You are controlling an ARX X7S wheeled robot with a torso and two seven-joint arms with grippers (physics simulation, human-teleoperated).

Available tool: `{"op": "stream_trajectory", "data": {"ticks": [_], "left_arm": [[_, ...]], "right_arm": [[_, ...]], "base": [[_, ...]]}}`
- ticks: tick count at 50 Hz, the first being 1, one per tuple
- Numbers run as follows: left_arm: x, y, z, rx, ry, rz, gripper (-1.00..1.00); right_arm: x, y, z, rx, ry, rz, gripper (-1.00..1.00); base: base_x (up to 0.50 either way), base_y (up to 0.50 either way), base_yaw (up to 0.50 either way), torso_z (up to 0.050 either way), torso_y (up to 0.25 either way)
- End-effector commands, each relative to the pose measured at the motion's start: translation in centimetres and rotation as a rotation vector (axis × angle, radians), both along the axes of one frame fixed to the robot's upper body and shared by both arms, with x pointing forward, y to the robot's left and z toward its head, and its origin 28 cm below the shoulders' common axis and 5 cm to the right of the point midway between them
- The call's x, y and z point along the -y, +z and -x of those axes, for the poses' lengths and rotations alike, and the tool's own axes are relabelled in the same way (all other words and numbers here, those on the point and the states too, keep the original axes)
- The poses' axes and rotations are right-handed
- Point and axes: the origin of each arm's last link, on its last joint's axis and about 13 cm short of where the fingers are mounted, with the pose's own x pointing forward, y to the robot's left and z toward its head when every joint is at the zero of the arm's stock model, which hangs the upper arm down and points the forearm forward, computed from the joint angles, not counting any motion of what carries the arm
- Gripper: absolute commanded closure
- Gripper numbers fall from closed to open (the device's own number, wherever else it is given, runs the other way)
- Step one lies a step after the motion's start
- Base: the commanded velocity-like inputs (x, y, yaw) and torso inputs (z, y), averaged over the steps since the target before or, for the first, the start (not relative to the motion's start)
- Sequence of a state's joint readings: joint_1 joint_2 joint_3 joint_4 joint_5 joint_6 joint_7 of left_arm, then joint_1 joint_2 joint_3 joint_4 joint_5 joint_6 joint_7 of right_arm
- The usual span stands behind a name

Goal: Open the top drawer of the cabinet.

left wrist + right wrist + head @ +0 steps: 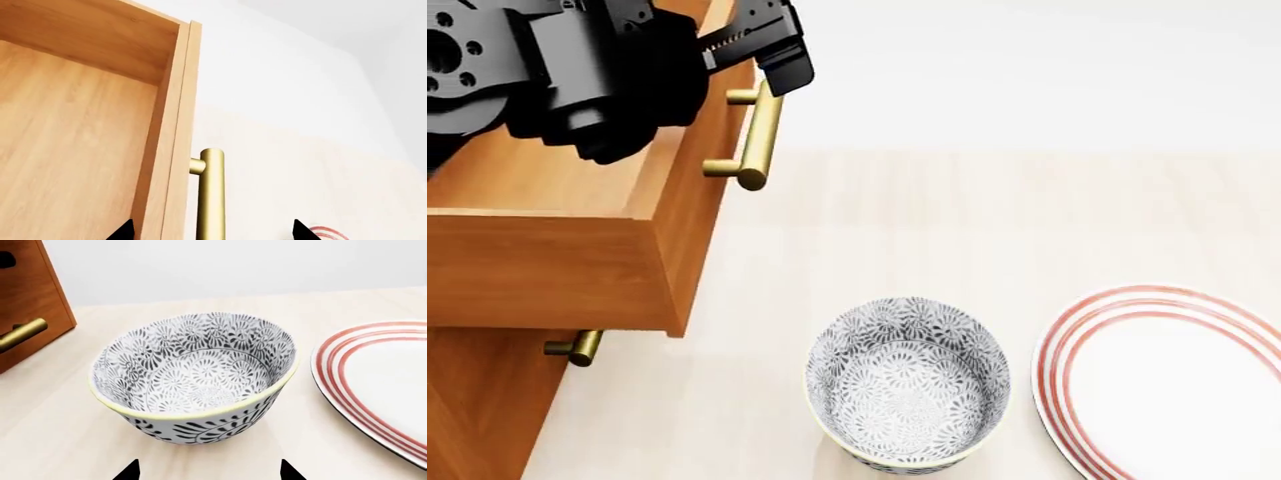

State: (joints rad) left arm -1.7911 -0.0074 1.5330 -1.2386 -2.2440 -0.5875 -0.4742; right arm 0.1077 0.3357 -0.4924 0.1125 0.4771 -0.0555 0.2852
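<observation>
Head view: the top drawer (554, 255) of the cabinet (474, 400) stands pulled out at the left of the scene, its warm-brown box jutting over the pale table (961, 220), while the left tool (761, 45) hangs at the far end of the drawer's brass bar handle (758, 135). Two drawers are counted, each with one brass handle; of the lower one only the handle's end (574, 348) shows beneath the open box. In the left wrist view the black fingertips (123, 231) stand wide apart, one to each side of the drawer front and its handle, gripping nothing. One patterned bowl (908, 385), black-and-white with a pale yellow rim, sits on the table near the robot, just right of the cabinet. One red-ringed white plate (1161, 380) lies beside the bowl to its right, apart from it. The right tool (210, 472) appears only in the right wrist view, its two dark tips set wide and empty, close in front of the bowl. The bulky black left arm (574, 70) covers much of the drawer's far interior in the head view.
</observation>
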Motion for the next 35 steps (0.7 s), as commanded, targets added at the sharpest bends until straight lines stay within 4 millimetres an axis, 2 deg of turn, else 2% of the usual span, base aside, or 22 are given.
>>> {"op": "stream_trajectory", "data": {"ticks": [1, 35], "left_arm": [[1.4, 0.1, 0.5, -0.015, -0.05, 0.072, -1.0], [3.5, 1.0, 1.6, 0.019, -0.138, 0.114, -1.0]], "right_arm": [[0.1, 0.0, 0.0, 0.005, 0.003, 0.0, -1.0], [0.2, 0.0, -0.2, 0.01, -0.005, -0.001, -1.0]], "base": [[0.0, 0.0, 0.0, 0.0, 0.0], [0.0, 0.0, 0.0, 0.0, 0.0]]}}
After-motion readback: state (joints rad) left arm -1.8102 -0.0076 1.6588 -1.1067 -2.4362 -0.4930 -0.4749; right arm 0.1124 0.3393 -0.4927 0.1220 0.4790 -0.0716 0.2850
